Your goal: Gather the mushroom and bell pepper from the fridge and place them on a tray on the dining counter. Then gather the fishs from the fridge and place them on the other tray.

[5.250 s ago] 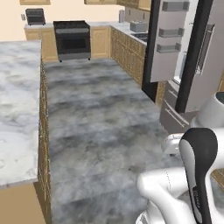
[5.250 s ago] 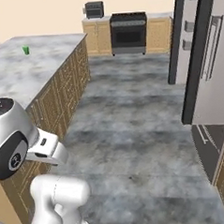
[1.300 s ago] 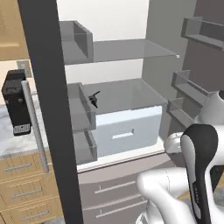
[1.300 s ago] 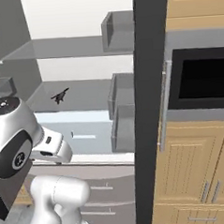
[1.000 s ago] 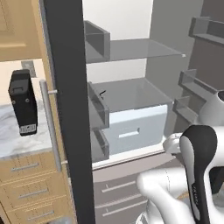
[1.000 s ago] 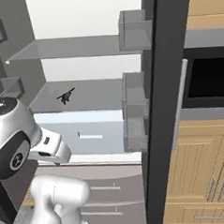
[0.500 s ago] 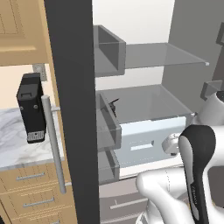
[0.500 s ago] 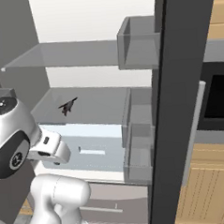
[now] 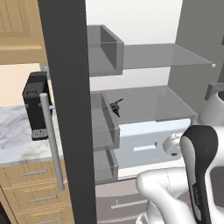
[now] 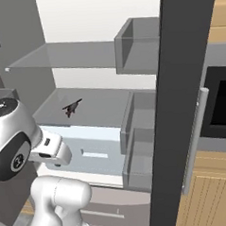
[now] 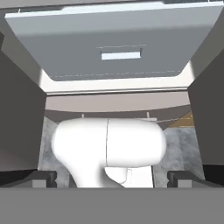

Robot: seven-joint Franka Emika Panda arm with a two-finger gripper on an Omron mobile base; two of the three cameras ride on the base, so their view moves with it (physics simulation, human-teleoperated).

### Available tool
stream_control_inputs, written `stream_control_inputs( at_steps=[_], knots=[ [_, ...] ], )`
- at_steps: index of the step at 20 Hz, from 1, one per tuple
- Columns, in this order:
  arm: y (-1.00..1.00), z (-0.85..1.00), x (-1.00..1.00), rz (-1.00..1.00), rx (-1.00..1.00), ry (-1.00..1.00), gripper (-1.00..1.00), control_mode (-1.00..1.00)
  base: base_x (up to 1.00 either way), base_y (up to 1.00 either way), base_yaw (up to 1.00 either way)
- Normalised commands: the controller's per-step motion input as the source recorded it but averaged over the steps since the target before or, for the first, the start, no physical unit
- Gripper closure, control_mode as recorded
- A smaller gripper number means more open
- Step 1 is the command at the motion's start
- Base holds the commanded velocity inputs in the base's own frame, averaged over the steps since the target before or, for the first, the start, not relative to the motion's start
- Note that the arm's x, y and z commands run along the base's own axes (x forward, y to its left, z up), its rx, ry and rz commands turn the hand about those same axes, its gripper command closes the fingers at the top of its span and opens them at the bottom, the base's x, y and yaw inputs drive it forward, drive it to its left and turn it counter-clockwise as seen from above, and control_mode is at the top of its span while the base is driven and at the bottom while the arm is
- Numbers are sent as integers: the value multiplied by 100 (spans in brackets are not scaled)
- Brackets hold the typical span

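The fridge [image 9: 144, 109] stands open, both doors swung out toward the robot. Inside are two glass shelves: an upper shelf [image 9: 162, 54] that is bare, and a lower shelf [image 9: 148, 103] just above one pale drawer [image 9: 148, 142] with a slot handle. One small dark thing [image 9: 116, 106] lies on the lower shelf near its left end, close to the door bins; it is also seen in the right base view [image 10: 72, 108]. It is slim with pointed ends, too small to tell whether it is one fish or more. The left door [image 9: 65, 109], seen edge-on, carries three bins [image 9: 105, 127] stacked one above another and one vertical bar handle [image 9: 52, 140]; this door stands between the camera and part of the shelves. The right door [image 10: 176, 106] likewise carries bins [image 10: 140, 132] and a bar handle [image 10: 194, 138]. Left of the fridge, one black appliance [image 9: 35, 105] sits on a marbled table [image 9: 17, 131] over wooden drawers [image 9: 30, 192]. Right of the fridge is a built-in oven [image 10: 221, 108]. The tool [image 11: 112, 177] has its two fingertips [image 11: 41, 178] spread wide apart, pinching nothing, and points down in front of the drawer.
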Motion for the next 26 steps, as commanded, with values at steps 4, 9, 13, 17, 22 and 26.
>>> stream_control_inputs(
  at_steps=[4,9,13,17,22,26],
  knots=[
    [0,0,0,0,0,0,-100,100,19,0,3],
    [1,3,18,0,2,-22,-100,-100,4,0,1],
    [21,27,19,5,0,-38,-100,-100,0,0,0],
    [24,22,64,1,0,-25,-100,-100,0,0,0],
    [13,0,73,0,0,-21,-100,-100,0,0,0],
    [5,0,76,0,1,-17,-100,-100,0,0,0]
  ],
)
